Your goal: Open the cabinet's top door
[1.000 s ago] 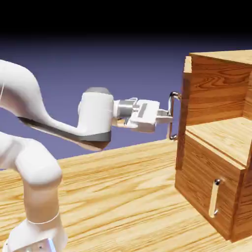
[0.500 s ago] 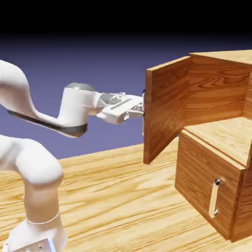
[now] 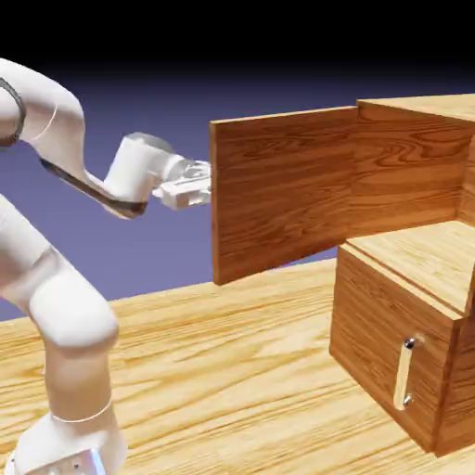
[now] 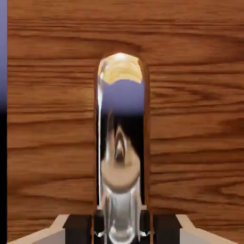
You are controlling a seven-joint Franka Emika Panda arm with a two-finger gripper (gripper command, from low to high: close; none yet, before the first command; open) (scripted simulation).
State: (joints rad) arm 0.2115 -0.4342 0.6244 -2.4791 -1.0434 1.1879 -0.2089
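A: Door status? Where does the top door (image 3: 278, 190) stand?

B: Swung wide from the cabinet (image 3: 408, 278), its free edge toward the exterior view's left, above the desk (image 3: 213, 371).

A: And the claw (image 4: 122, 228)?

B: Pinched tight on the silver handle (image 4: 121, 143), which fills the hand view between the fingertips (image 4: 76, 228).

A: Any lettering?

B: None readable. Open desk lies under the door; the lower panel (image 3: 390, 348) is flush.

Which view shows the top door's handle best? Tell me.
The hand view: the silver handle fills the middle, running up the top door, with the jaws shut on it at the bottom edge. In the exterior view the swung-open door hides it.
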